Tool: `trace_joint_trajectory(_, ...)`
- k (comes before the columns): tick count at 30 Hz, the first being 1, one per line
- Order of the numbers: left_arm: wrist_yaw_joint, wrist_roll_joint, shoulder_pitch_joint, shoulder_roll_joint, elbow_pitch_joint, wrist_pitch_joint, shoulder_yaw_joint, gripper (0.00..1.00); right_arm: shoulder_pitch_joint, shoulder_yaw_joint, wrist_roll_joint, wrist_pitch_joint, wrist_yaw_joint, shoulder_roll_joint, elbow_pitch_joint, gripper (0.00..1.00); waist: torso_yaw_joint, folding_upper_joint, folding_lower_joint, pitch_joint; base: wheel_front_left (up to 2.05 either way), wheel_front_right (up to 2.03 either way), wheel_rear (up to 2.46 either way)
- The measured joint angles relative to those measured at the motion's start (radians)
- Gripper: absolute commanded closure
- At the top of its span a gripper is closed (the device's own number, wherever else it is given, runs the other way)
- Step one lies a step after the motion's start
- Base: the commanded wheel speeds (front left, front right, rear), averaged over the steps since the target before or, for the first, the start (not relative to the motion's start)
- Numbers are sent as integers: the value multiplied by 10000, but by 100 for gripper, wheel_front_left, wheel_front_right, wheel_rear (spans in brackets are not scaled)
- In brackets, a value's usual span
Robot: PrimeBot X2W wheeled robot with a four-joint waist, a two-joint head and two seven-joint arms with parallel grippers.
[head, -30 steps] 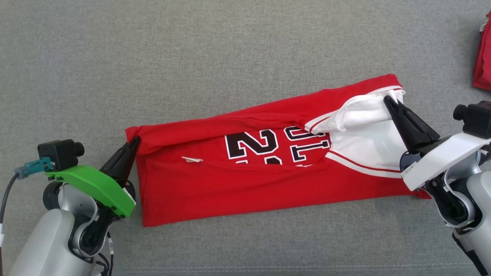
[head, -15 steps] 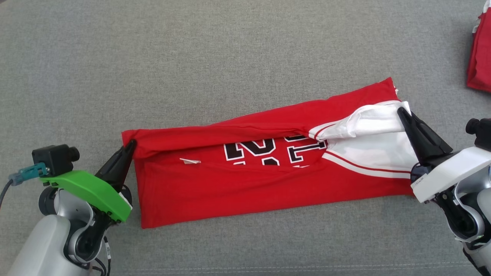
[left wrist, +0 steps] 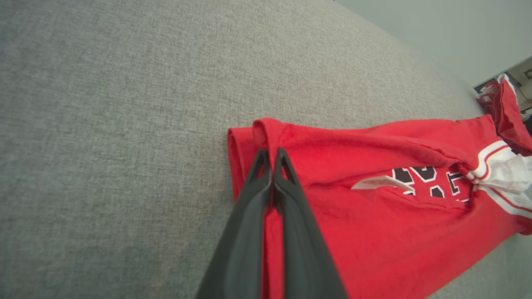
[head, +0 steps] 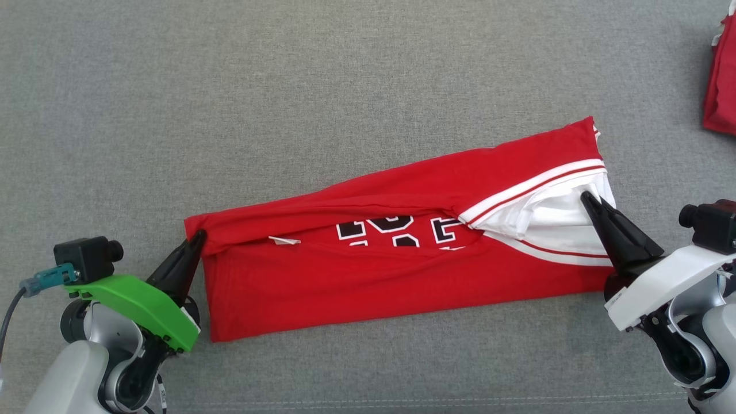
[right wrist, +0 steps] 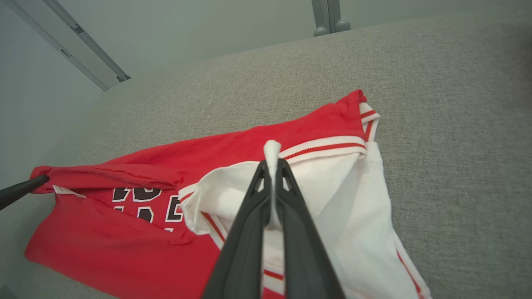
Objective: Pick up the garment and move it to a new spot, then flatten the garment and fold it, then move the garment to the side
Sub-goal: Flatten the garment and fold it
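Garment (head: 368, 287): red jersey, folded lengthwise, across frame centre on grey surface (head: 287, 86).
Left gripper (head: 199, 234): clenched on its red left edge.
Right gripper (head: 586, 196): clenched on its white right end.

Garment (head: 368, 276) lies on padded surface (head: 287, 86), in middle, long side running left to right, right end farther from robot. Far layer folds over near layer and covers top of printed number (head: 397, 230). Small label (head: 286, 240) sits left of number. Left gripper (head: 199, 233) at garment's left end, right gripper (head: 585, 195) at right end. Second cloth piece (head: 721, 86) at far right edge, well apart.
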State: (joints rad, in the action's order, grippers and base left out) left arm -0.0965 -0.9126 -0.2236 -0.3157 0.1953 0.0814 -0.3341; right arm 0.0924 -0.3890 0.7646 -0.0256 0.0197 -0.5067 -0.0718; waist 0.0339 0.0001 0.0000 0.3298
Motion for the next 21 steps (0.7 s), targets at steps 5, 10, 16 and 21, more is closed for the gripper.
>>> trace_joint_trajectory(5, 0, 10, 48, -115, -77, 31, -150, 75, -119, -21, -109, 2, 77, -10, 8, 72, -26, 0, 0, 6, 0, 0, 0)
trace_joint_trajectory(10, 0, 56, 314, -121, -63, 58, -290, 14, -267, -71, -178, 2, 102, -8, 176, 32, -37, 0, 0, -90, 0, 0, 0)
trace_joint_trajectory(16, 0, 150, 570, -155, 63, 54, -355, 0, -489, -111, -178, -2, 174, 10, 499, 0, -30, 0, 0, -341, 0, 0, 0)
trace_joint_trajectory(21, 0, 397, 852, -199, 180, -138, -366, 0, -718, -132, -169, -15, 184, 50, 895, 0, -3, 0, 0, -697, 0, 0, 0)
